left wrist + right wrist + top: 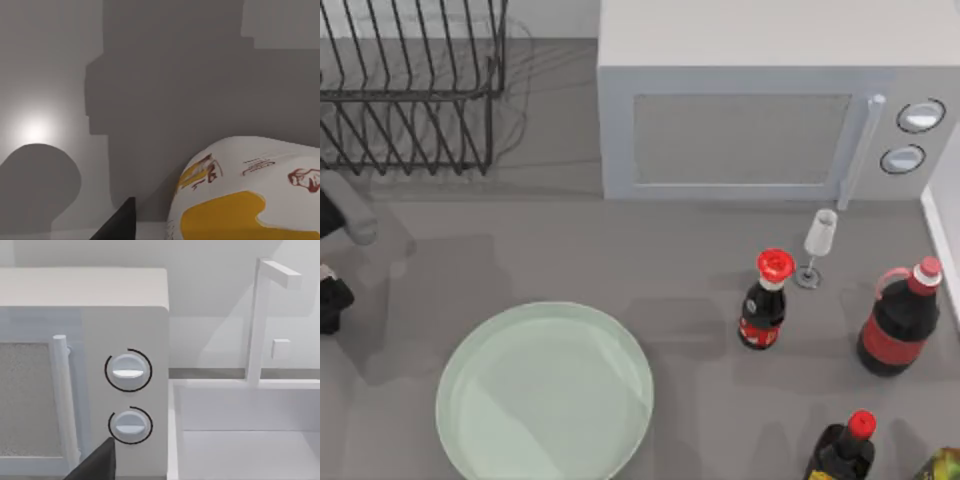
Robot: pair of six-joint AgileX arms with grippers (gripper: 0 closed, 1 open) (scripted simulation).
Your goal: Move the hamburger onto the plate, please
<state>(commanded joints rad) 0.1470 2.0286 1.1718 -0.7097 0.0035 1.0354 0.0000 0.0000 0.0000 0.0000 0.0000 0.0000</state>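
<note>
Bottle labels (761,331): too small to read.
White wrapper (250,190): red and yellow prints, no legible words.

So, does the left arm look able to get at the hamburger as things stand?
Probably yes. In the left wrist view the hamburger lies close ahead, with nothing in between. The left arm sits at the left edge of the table, near the plate.

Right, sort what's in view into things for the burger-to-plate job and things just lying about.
For the job:
hamburger, in the left wrist view
plate, at the table's left
left gripper, by the hamburger

Lying about:
microwave
dish rack
wine glass
three red-capped bottles
sink
</note>
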